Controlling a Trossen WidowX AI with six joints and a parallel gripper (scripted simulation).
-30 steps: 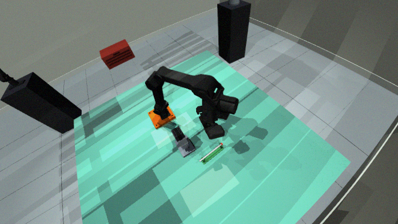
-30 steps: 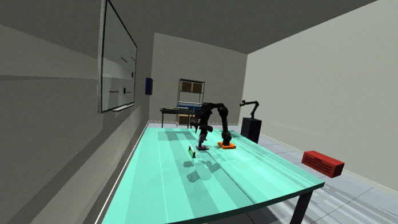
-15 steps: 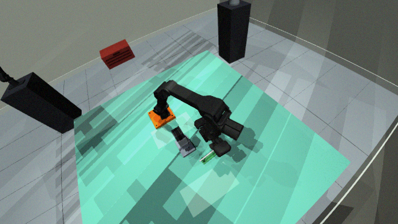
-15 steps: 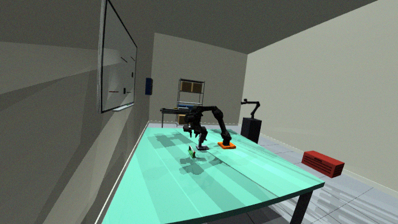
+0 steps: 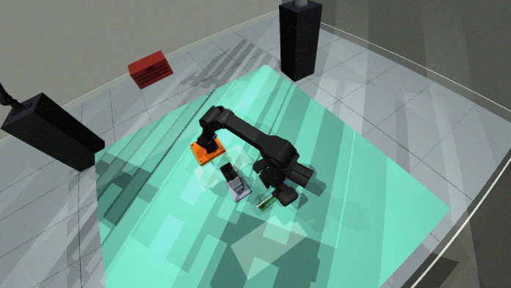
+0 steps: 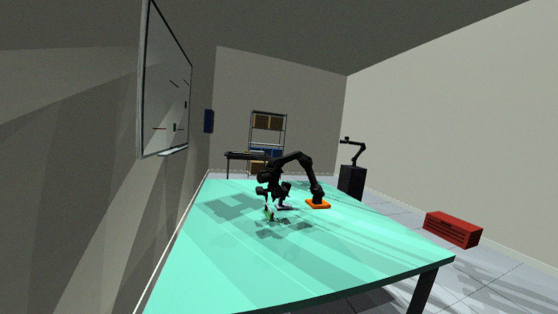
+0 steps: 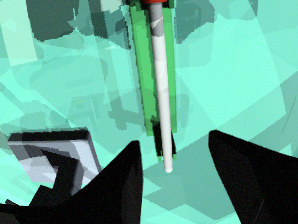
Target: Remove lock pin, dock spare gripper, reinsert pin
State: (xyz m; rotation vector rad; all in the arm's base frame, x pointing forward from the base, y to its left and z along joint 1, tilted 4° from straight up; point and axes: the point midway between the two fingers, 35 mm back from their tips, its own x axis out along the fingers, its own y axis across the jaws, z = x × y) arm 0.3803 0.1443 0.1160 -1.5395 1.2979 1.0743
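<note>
The white lock pin (image 5: 265, 200) (image 7: 162, 75) lies lengthwise on the narrow green rack (image 5: 269, 204) (image 6: 268, 215) (image 7: 143, 75); its red head (image 6: 272, 214) (image 7: 156, 1) is at the far end in the wrist view. My gripper (image 7: 174, 143) is partly open and empty. In the wrist view its fingertips appear on either side of the pin's plain end, not touching it; their height above it is unclear. The light grey mount (image 5: 245, 192) (image 6: 285, 207) (image 7: 91, 152) stands beside the rack. The dark spare gripper (image 5: 229, 171) (image 7: 68, 175) is at the mount; its exact seating cannot be made out.
The arm's orange base plate (image 5: 202, 156) (image 6: 319, 206) is behind the mount. The arm arches over the mint table (image 5: 165, 253) (image 6: 240, 272) and hides part of the rack in the top view. Black pedestals (image 5: 299, 40) (image 5: 55, 136) and a red box (image 5: 152, 71) (image 6: 453, 230) stand off the table.
</note>
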